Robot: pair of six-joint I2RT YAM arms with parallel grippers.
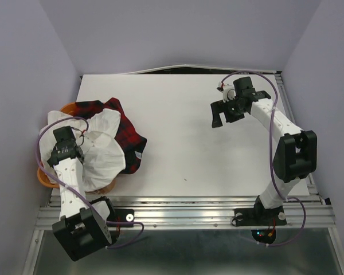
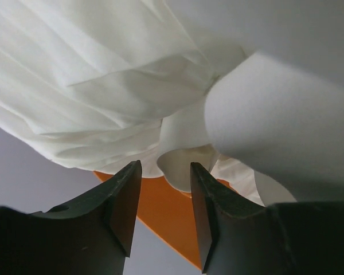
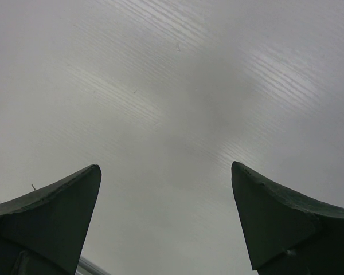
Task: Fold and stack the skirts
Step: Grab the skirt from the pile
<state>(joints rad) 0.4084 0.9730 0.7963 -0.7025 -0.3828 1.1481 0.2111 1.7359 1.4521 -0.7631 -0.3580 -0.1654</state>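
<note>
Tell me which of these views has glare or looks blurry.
Right wrist view: pale glare streaks across the table, slightly soft. Left wrist view: white skirt very bright, but its folds are readable. Top view: evenly lit, sharp, only faint shadows.

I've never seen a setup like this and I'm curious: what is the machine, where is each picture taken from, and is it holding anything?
These are two robot arms bolted at the edge of a white table. The wide picture looks down from above; the other two come from a camera on each wrist, with dark fingers at the bottom. The left tool is open, close to a white skirt heaped with a red-and-black plaid skirt over an orange basket. The right tool is open over bare table. Nothing is held.
</note>
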